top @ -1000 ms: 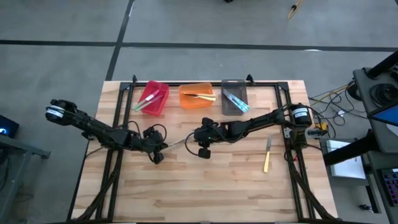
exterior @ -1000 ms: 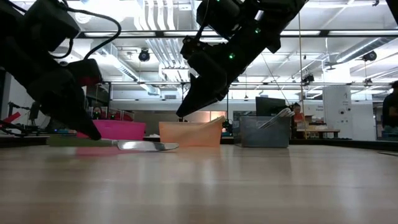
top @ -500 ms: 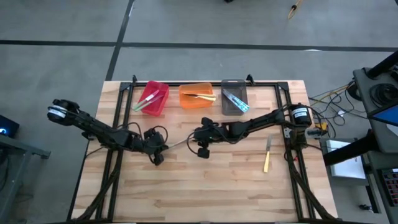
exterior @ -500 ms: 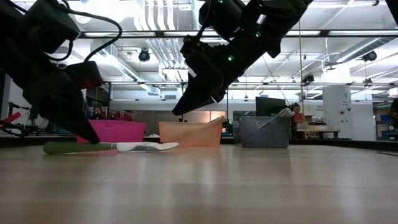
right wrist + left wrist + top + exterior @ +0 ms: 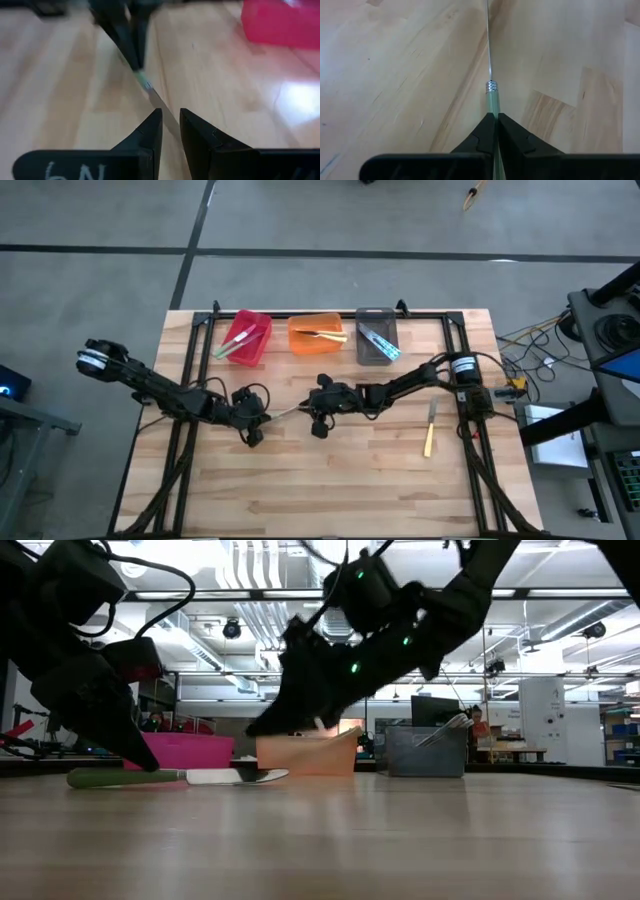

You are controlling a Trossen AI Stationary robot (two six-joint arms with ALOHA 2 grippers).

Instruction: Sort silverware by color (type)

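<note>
Green knife mid-table, being handled at one end

We are clamping the left gripper (image 5: 494,131) shut on the green-handled knife (image 5: 491,100); our right gripper (image 5: 170,125), slightly parted, is moving toward its blade. Next: lifting toward the red bin (image 5: 245,337)

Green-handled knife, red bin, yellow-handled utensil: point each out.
green-handled knife (image 5: 491,102): left wrist view, on its green handle below the ferrule.
red bin (image 5: 246,338): high view, on its wall.
yellow-handled utensil (image 5: 428,442): high view, on its yellow handle.

Both arms (image 5: 160,385) matte black, slim-jointed, looped black cables behind each pincer; green indicator lights on right arm (image 5: 360,640).
</note>
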